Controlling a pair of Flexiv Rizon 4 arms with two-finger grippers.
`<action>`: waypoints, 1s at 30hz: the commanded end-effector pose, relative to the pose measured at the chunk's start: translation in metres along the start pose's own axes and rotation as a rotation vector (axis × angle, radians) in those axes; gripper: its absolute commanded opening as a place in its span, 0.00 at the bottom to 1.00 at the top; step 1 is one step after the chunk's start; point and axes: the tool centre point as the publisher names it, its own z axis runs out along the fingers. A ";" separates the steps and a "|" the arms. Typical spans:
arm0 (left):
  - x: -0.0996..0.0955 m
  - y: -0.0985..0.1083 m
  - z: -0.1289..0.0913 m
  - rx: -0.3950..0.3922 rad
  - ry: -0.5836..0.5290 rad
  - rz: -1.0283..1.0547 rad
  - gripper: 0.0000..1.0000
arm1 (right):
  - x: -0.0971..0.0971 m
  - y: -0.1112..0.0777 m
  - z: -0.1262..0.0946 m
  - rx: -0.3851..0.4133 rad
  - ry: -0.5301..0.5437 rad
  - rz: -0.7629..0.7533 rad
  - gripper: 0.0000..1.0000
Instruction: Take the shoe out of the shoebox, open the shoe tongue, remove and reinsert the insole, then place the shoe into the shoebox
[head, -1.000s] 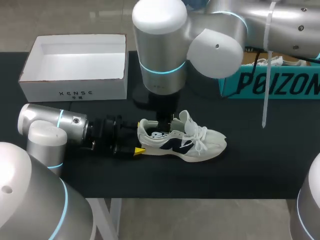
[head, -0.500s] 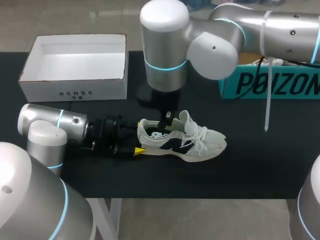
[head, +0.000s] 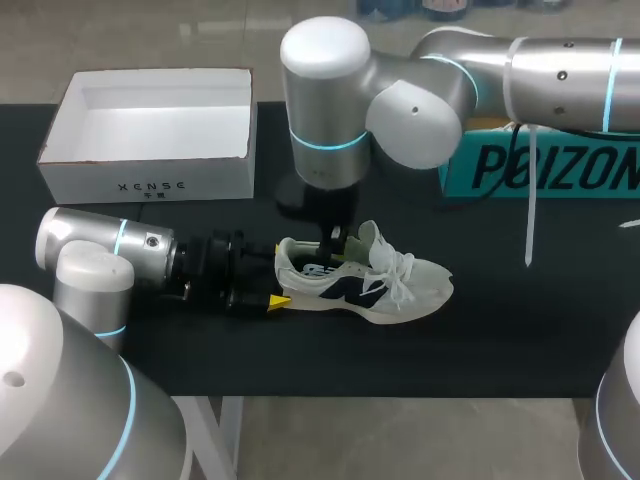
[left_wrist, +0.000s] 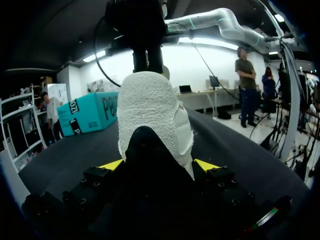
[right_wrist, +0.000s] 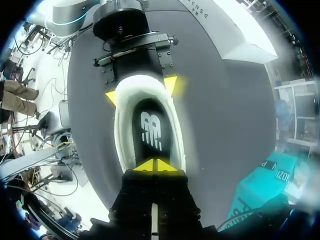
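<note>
On the black tabletop (head: 500, 330), the white-and-navy mesh sneaker (head: 365, 280) lies toe rightward, heel clamped in the left gripper (left_wrist: 158, 165). Directly over its opening stands the right gripper (right_wrist: 152, 165), tips pinched together at the dark insole (right_wrist: 151, 132).

Shoe (left_wrist: 150, 110) toe hidden behind heel in left wrist view

This looks like a robotics lab. Two silver jointed arms with glowing cyan rings, the left arm (head: 100, 250) and the right arm (head: 400, 90), stand over a plain black table (head: 520, 330). The table is laid out with trial props: a white shoebox (head: 150, 175), a teal carton (head: 540, 165) and a single sneaker (head: 370, 280).
</note>
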 end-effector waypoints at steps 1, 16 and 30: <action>0.000 0.002 0.000 0.000 0.000 0.000 0.00 | -0.003 -0.004 0.010 -0.021 -0.006 0.006 0.00; 0.000 0.002 0.000 0.000 0.000 0.000 0.00 | -0.016 -0.017 0.027 -0.019 -0.006 0.029 0.00; 0.000 0.002 0.000 0.000 0.000 0.000 0.00 | -0.011 -0.013 0.029 -0.002 0.007 0.021 0.15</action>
